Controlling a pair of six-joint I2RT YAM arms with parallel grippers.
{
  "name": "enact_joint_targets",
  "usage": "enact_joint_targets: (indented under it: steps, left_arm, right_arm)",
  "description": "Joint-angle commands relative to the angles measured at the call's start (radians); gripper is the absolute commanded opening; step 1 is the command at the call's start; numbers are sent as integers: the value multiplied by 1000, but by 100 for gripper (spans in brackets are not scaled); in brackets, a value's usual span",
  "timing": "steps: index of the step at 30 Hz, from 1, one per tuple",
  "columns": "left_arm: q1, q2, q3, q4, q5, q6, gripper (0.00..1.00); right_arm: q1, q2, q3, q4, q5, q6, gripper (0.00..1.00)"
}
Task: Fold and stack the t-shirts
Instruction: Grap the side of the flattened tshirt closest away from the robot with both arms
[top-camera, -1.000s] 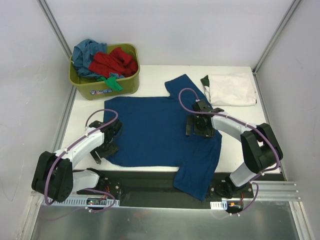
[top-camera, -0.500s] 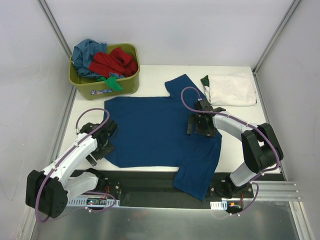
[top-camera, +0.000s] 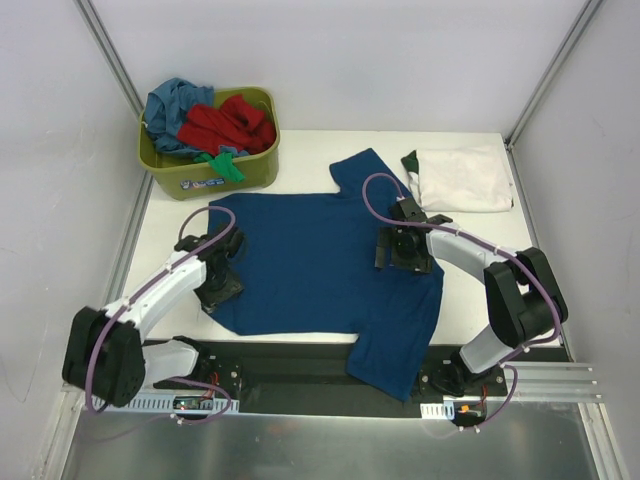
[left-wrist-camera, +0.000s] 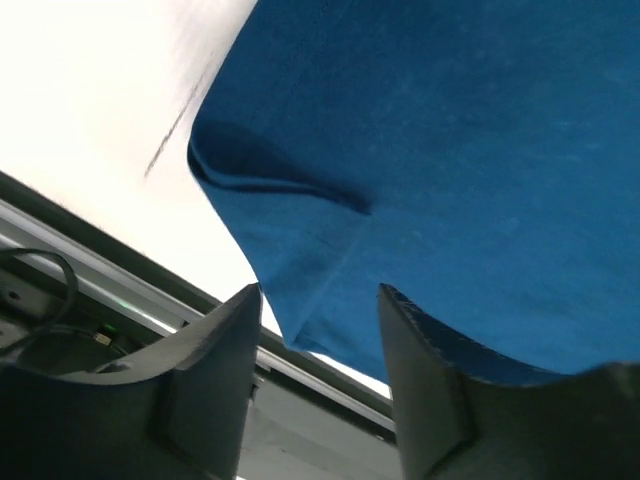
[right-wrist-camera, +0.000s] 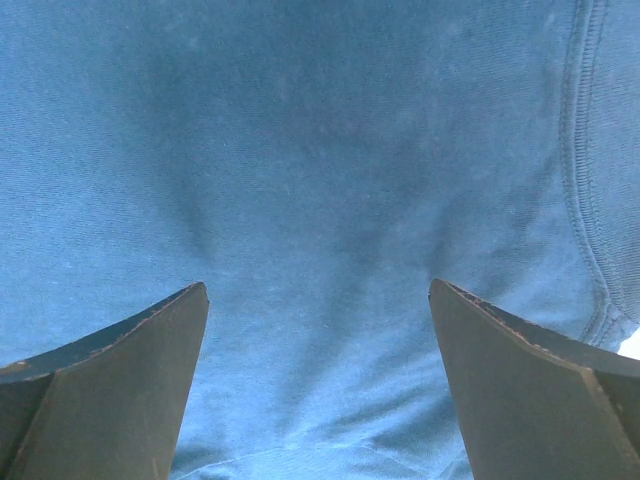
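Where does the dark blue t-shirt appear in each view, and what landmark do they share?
Top external: dark blue t-shirt spread flat mid-table, between both arms, part hanging over the near edge.
Left wrist: fills the upper right; its folded corner lies above the open left pincer.
Right wrist: fills almost the whole picture.
Shared landmark: the white table bordering the shirt; only a lower-right sliver in the right wrist view.

You only get a sliver of the dark green tee (top-camera: 410, 160); the rest sits under the folded white tee (top-camera: 462, 178). The heap of tees (top-camera: 215, 125) in the tub (top-camera: 255, 172) is too tangled for you to count, and the tub's label is too small to read. Overhead, the left gripper (top-camera: 221, 287) hides its own fingertips. The right wrist view crops the blue tee (right-wrist-camera: 320, 150) everywhere but at the lower right.
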Motion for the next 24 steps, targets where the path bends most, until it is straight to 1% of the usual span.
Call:
enact_joint_targets:
  steps: [1, 3, 10, 13, 21, 24]
  left_arm:
    - [-13, 114, 29, 20, 20, 59, 45]
    - [-16, 156, 18, 22, 17, 67, 38]
    - [-16, 165, -36, 22, 2, 56, 38]
    - [-16, 165, -40, 22, 2, 58, 31]
    - [-16, 157, -51, 31, -6, 70, 31]
    - [-19, 128, -51, 62, 37, 91, 33]
  right_arm:
    - [-1, -43, -3, -24, 28, 7, 97]
    - [-1, -36, -3, -24, 36, 8, 97]
    - [-1, -19, 1, -27, 47, 8, 97]
    - [-1, -12, 3, -27, 50, 7, 97]
    - [-1, -8, 3, -29, 53, 7, 97]
    - [-1, -6, 3, -29, 53, 7, 97]
